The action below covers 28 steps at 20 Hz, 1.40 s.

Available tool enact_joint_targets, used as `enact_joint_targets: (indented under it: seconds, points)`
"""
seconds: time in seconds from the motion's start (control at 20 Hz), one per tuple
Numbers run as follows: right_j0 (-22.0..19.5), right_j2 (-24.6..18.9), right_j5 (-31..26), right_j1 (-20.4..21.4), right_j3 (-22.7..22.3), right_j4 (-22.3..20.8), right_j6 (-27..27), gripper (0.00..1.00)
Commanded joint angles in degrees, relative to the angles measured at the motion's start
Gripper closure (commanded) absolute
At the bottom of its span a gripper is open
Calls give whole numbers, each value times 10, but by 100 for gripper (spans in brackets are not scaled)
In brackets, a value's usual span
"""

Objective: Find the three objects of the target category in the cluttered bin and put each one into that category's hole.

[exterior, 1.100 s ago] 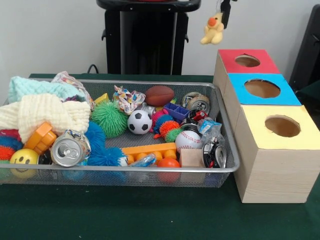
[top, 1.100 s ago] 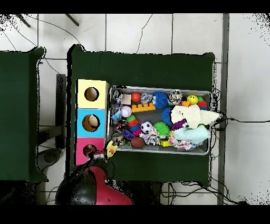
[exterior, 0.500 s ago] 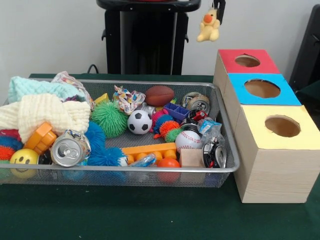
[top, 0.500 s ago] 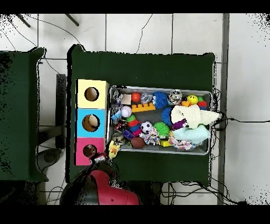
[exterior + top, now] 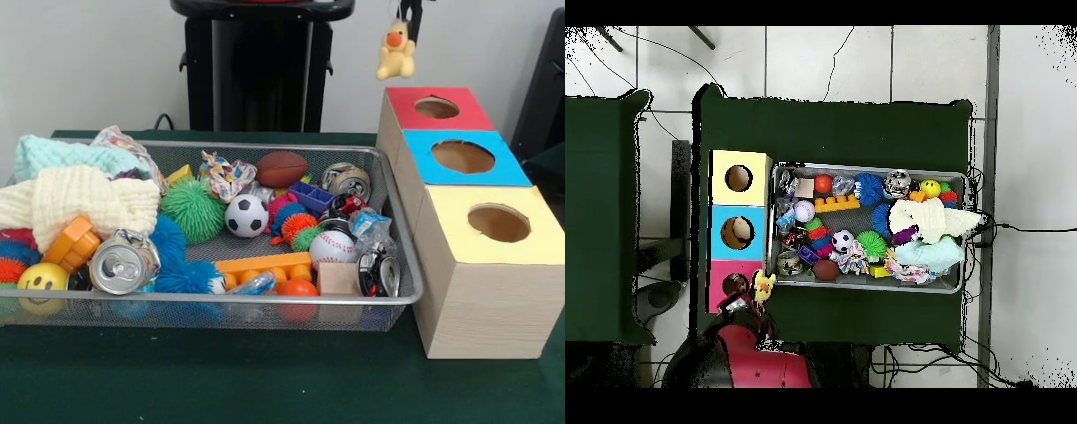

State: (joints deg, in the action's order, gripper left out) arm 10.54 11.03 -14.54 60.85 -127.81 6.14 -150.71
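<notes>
A small yellow plush duck point(image 5: 396, 51) hangs in the air from my gripper point(image 5: 409, 11), which is shut on its top at the picture's upper edge. The duck dangles just left of and above the red-topped box point(image 5: 437, 108) and its round hole. In the overhead view the duck point(image 5: 763, 287) sits at the red box's point(image 5: 725, 290) edge, beside the bin's corner. A blue box point(image 5: 463, 156) and a yellow box point(image 5: 497, 223) stand in the same row. The wire mesh bin point(image 5: 402, 265) holds the clutter.
In the bin lie a soccer ball point(image 5: 246, 215), a baseball point(image 5: 332, 248), a brown football point(image 5: 282, 168), a green spiky ball point(image 5: 192, 209), crushed cans point(image 5: 119, 265), knitted cloths point(image 5: 79, 199) and orange blocks point(image 5: 265, 263). The red arm point(image 5: 755, 365) shows at the overhead view's bottom.
The gripper with the duck has moved right in the front view, from over the bin's far corner to the red box's edge. Nothing in the bin moved.
</notes>
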Motion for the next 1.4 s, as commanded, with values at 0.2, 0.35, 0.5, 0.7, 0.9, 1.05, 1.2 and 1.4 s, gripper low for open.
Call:
enact_joint_targets:
  seconds: [0.2,0.35,0.5,0.7,0.9,1.05,1.2,1.4]
  points:
    - [-18,-98,-21,-14,-14,-32,19,100]
    - [-1,-99,-16,-19,-15,-24,-5,100]
    - [24,-94,-15,-22,-9,-16,-28,100]
    - [53,-78,-21,-23,-1,-8,-48,100]
    - [56,-77,1,-38,-5,-6,-49,100]
    - [61,-75,13,-48,-4,-5,-52,100]
    - [71,-70,35,-68,-2,-4,-61,100]
    - [76,-67,65,-94,1,-7,-66,100]
